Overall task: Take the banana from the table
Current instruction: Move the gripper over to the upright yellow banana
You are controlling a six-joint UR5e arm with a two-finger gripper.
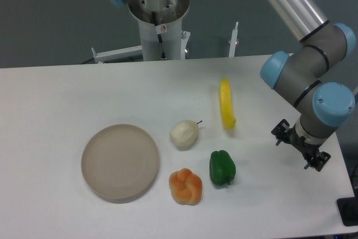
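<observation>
The banana (225, 103) is slim, bright yellow and glossy. It lies flat on the white table (67, 93), right of centre, its length running away from the camera. My gripper (299, 145) hangs under the grey and blue wrist at the right edge of the table, to the right of the banana and a little nearer the camera, apart from it. Its black fingers show. The fingers are apart, so it is open. Nothing shows in it.
A white pear-like fruit (184, 134) lies left of the banana's near end. A green pepper (222, 168) and an orange-yellow lobed pepper (185, 186) lie nearer the front. A beige round plate (120, 162) sits at the front left. The robot base (160, 15) stands behind the table.
</observation>
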